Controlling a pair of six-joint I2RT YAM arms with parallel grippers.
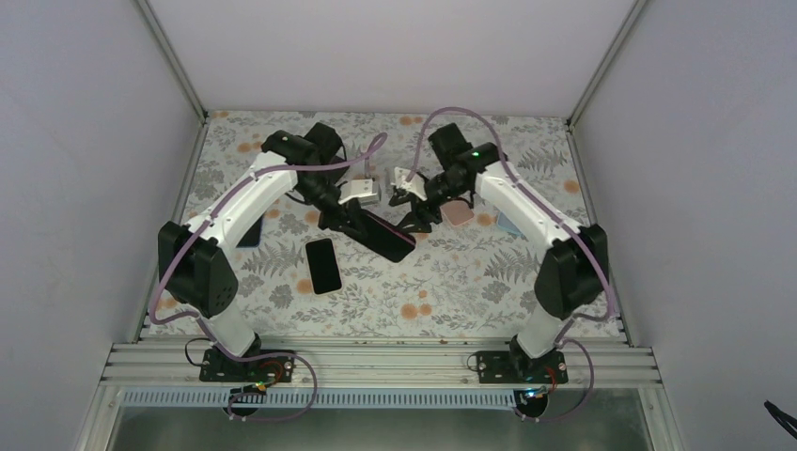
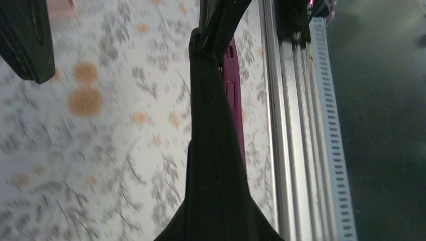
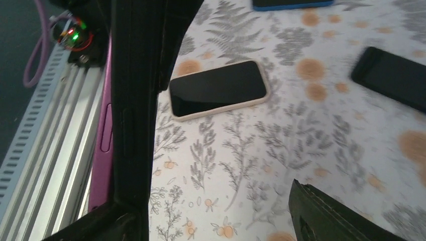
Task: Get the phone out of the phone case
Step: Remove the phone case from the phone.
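Observation:
A black phone in a purple case [image 1: 387,237] hangs tilted above the middle of the table. My left gripper [image 1: 352,223] is shut on its far-left end. The left wrist view shows it edge-on: a black strip [image 2: 213,125] with the purple case edge [image 2: 232,88] beside it, running up from my left gripper [image 2: 216,201]. My right gripper [image 1: 416,209] is open at the phone's right end. In the right wrist view the black edge [image 3: 131,115] and the purple case [image 3: 103,150] stand by one finger, while the other finger [image 3: 331,216] is far off, with my right gripper [image 3: 211,211] wide.
Another black phone with a light rim [image 1: 322,265] [image 3: 217,89] lies flat nearer the bases. A pink phone [image 1: 458,213] and a blue item [image 1: 507,224] lie under the right arm. A dark item [image 1: 249,235] sits by the left arm. The metal rail [image 1: 376,362] runs along the near edge.

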